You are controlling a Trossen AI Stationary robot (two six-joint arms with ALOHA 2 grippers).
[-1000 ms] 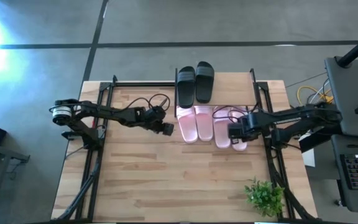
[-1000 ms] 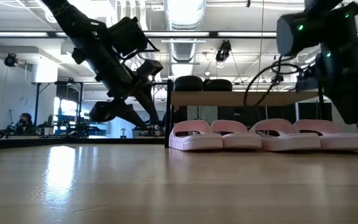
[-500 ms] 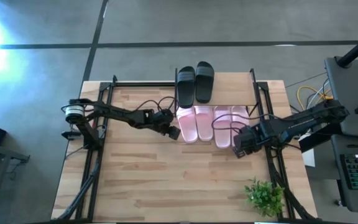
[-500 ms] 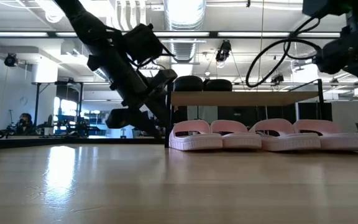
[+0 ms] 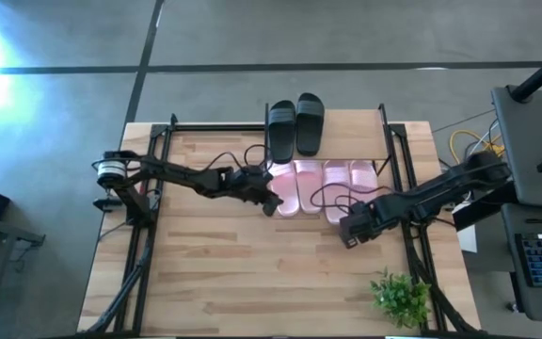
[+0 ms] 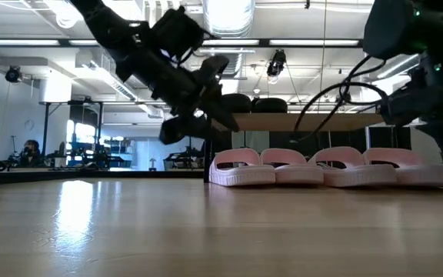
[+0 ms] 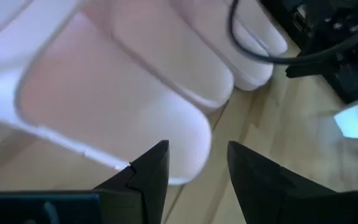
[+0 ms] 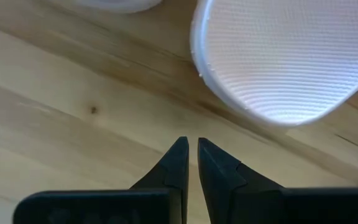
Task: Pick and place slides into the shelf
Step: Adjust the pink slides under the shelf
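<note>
Where overhead hides: ribbed slide [image 8: 284, 56] heel.

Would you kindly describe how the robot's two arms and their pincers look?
Both arms are dark, slim and jointed, with loose black cables looping along them. The left arm has a pale round base joint. The left pincer and right pincer each have two dark, wedge-shaped fingers tapering to points.

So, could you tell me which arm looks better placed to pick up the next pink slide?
Probably the left. The left gripper is open at the leftmost pink slide, whose heel fills its wrist view. The right gripper is shut over bare tabletop.
</note>
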